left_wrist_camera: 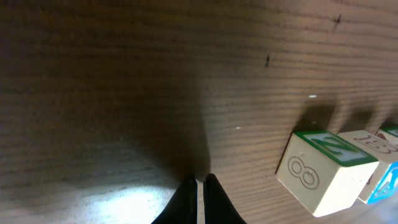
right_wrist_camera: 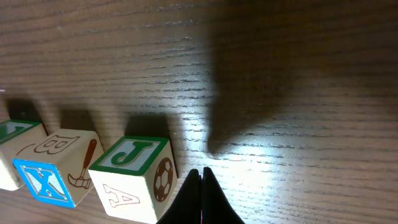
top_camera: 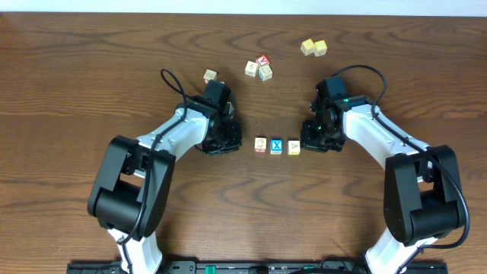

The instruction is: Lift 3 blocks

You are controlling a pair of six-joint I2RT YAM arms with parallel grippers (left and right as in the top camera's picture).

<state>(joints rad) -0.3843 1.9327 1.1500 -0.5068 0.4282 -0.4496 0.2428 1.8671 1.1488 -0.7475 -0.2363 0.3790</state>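
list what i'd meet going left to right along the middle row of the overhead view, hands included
left hand → cream block with red trim → blue X block → cream block with yellow trim → right hand

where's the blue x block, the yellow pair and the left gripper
blue x block (top_camera: pixel 276 145), overhead view, top face
yellow pair (top_camera: pixel 308 47), overhead view, tops of both blocks
left gripper (left_wrist_camera: pixel 200 183), left wrist view, between its shut fingertips
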